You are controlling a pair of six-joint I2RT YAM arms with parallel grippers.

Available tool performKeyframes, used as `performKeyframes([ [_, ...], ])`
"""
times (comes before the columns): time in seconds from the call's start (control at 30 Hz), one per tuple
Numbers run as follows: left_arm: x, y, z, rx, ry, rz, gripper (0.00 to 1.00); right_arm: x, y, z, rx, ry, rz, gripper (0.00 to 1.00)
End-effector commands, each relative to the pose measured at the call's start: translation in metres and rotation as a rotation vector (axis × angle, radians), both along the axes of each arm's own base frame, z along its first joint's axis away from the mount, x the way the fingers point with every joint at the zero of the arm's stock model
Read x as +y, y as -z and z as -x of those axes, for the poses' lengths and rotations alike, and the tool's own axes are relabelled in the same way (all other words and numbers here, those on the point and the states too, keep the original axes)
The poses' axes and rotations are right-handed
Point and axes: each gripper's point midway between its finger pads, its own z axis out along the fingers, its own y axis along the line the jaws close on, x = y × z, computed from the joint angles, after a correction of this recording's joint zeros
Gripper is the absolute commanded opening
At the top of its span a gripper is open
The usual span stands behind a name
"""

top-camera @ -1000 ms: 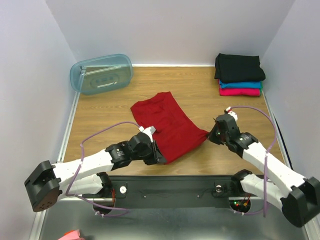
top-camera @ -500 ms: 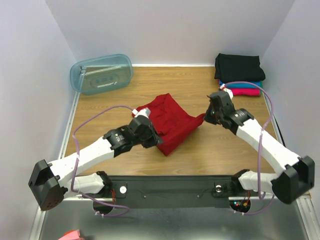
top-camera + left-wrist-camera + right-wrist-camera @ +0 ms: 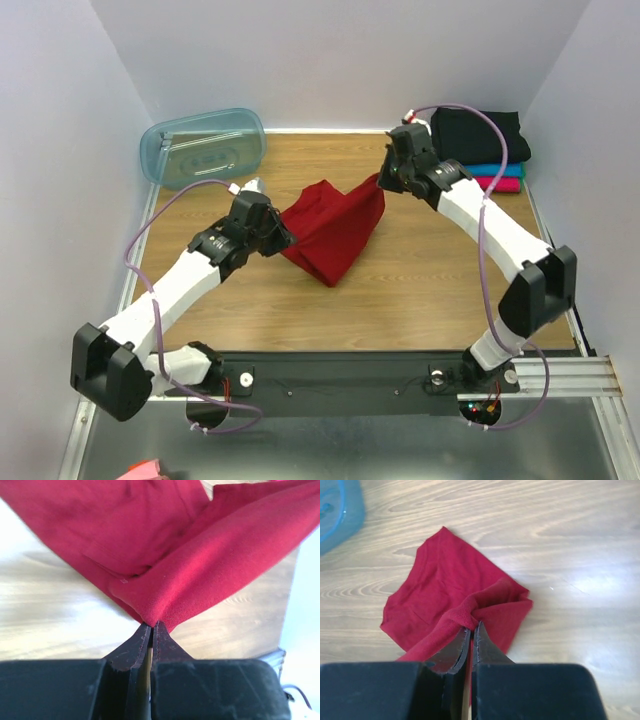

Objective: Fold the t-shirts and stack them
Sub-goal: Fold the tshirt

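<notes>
An overhead camera looks down from behind the near edge, taking in the whole wooden table (image 3: 420,290). The left wrist camera sights along the left gripper (image 3: 150,626), very close to the deep red t-shirt (image 3: 200,555). The right wrist camera looks down past the right gripper (image 3: 471,626) from farther off. All three views share the shirt.

The left arm (image 3: 175,295) and the right arm (image 3: 495,232) have smooth white links between chunky black joint housings. A lilac cable (image 3: 127,262) loops loosely along each. The fingers (image 3: 131,651) are matt black tapering blades. At six o'clock, a black base rail (image 3: 340,378) carries small red and green lights (image 3: 478,408).
</notes>
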Motion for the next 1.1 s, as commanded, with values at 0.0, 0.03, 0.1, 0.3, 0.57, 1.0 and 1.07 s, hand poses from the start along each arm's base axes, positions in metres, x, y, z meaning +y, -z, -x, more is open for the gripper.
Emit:
performKeyframes([
  [0.0,0.02,-0.003,-0.019,-0.019,-0.015,-0.05,0.0,0.017,-0.02,-0.031,-0.082,-0.039,-0.01,0.0],
  [0.03,0.023,-0.004,-0.025,-0.027,-0.026,-0.049,0.0,0.02,-0.019,-0.035,-0.082,-0.048,-0.008,0.0],
  [0.1,0.029,0.003,-0.036,-0.017,-0.037,-0.049,0.0,0.029,-0.014,-0.049,-0.077,-0.063,-0.007,0.0],
  [0.3,0.051,0.028,-0.062,0.039,-0.095,-0.068,0.0,0.059,-0.003,-0.077,-0.067,-0.14,-0.039,0.0],
  [0.57,0.081,0.06,-0.092,0.092,-0.184,-0.086,0.0,0.09,0.039,-0.119,-0.04,-0.2,-0.033,0.0],
  [1.0,0.105,0.087,-0.13,0.159,-0.259,-0.083,0.55,0.128,0.092,-0.161,-0.043,-0.315,-0.026,0.42],
  [1.07,0.104,0.075,-0.135,0.132,-0.26,-0.069,0.63,0.13,0.081,-0.16,-0.066,-0.348,-0.024,0.61],
])
